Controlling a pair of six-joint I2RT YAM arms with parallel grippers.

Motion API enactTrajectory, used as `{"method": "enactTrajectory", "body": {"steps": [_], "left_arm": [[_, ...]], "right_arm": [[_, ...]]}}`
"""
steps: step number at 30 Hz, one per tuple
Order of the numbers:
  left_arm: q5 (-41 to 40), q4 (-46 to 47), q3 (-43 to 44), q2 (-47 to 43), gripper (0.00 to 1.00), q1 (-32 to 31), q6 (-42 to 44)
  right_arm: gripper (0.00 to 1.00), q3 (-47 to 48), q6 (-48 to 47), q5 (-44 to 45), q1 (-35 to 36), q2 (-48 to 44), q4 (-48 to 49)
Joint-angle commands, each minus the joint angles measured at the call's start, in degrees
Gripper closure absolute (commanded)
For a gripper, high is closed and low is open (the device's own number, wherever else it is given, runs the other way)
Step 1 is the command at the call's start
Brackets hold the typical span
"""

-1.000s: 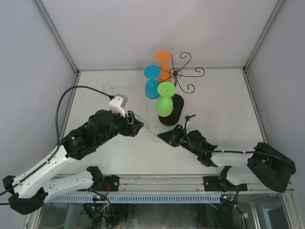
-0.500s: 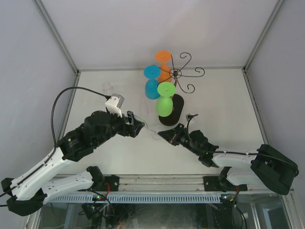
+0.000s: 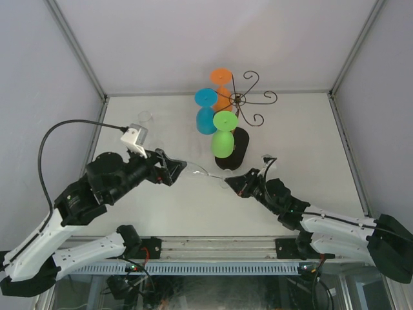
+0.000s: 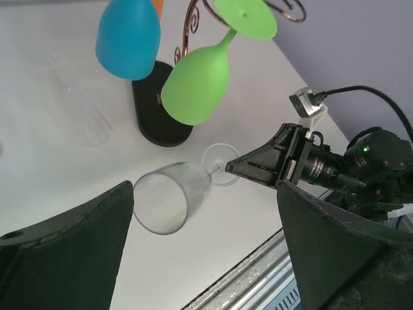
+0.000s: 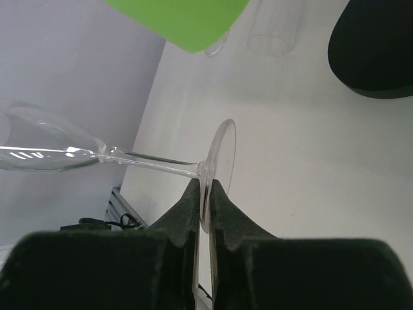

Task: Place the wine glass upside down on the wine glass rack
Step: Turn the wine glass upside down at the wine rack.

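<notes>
A clear wine glass [image 3: 201, 172] hangs on its side above the table between my two grippers. My right gripper [image 3: 233, 181] is shut on the edge of its round foot [image 5: 218, 158], with the stem [image 5: 151, 162] pointing left. My left gripper [image 3: 173, 169] is open, and the glass bowl [image 4: 169, 197] hangs free ahead of its fingers [image 4: 77, 245], touching neither. The wine glass rack [image 3: 240, 99], dark wire scrolls on a black oval base [image 3: 237, 145], stands behind. Upside-down green [image 3: 223, 139], blue [image 3: 206, 116] and orange [image 3: 221, 87] glasses hang on it.
A small clear cup [image 3: 145, 117] stands at the back left of the white table [image 3: 303, 135]. Another clear glass [image 4: 84, 116] stands left of the rack base. White walls enclose the table on three sides, and a metal rail [image 3: 213, 248] runs along the near edge.
My left gripper has opened, let go of the bowl and drawn back to the left. My right gripper has shut on the glass foot and shifted a little right.
</notes>
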Motion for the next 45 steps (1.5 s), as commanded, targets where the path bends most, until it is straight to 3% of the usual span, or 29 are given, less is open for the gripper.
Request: {"method": "enactTrajectory", "body": {"steps": [1,7,15,20,23,34,35,45], "left_arm": [[-2.16,-1.74,4.88,-2.01,0.05,-0.29,3.10],[-3.94,-3.66,4.50,-5.25,0.05,-0.29,7.63],[-4.47,-4.18,1.72,-8.18,0.06,-0.29,12.87],[-5.56,-2.18,-1.30,-9.73,0.06,-0.29,14.75],[-4.53,-0.28,-2.68,-10.61,0.06,-0.29,15.56],[-2.74,3.26,-6.44,-11.85,0.06,-0.29,22.24],[-1.19,5.42,-8.25,-12.18,0.06,-0.29,25.07],[15.35,12.02,-13.98,-12.32,0.10,-0.29,32.57]], "right_arm": [[1.00,0.55,-8.25,2.82,0.43,-4.67,-4.86],[1.00,3.41,-17.96,5.68,1.68,-13.03,-16.78],[1.00,8.42,-32.31,20.25,13.04,-17.06,-25.74],[1.00,9.06,-46.82,39.87,27.73,-15.35,-19.06],[1.00,9.07,-57.18,45.70,32.09,-12.10,-12.08],[1.00,11.89,-80.07,44.09,36.08,-8.87,-8.18],[0.99,11.91,-86.02,41.19,37.06,-9.91,-8.82],[1.00,11.92,-110.71,32.44,41.36,-11.89,-11.14]]}}
